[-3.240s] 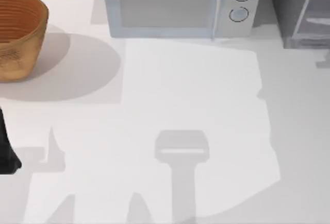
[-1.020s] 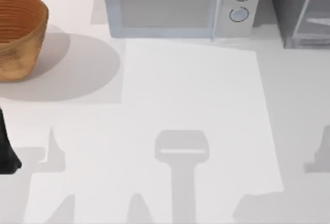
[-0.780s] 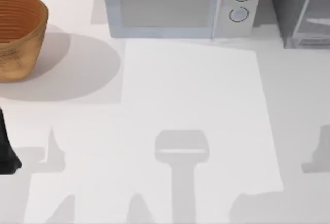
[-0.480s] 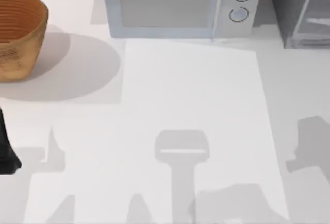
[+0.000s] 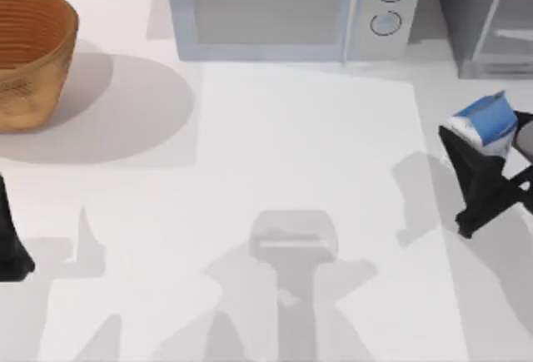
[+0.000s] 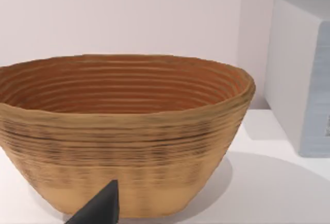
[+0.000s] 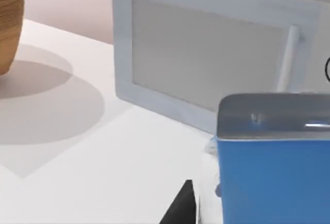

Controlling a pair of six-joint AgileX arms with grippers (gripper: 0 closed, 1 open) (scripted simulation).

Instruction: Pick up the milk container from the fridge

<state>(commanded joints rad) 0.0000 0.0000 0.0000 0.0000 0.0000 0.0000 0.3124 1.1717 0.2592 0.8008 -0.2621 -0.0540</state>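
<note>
The milk container (image 5: 486,124) is clamped in the right gripper (image 5: 483,162), above the table's (image 5: 291,146) right side, in front of the fridge (image 5: 483,12) and apart from it. The left gripper (image 5: 10,241) sits parked at the left edge near the wicker basket (image 5: 29,46); whether its fingers are apart is unclear.

Bright even light from above, soft grey shadows across the white table (image 5: 291,129), a round shadow beside the basket (image 5: 29,50), no glare
</note>
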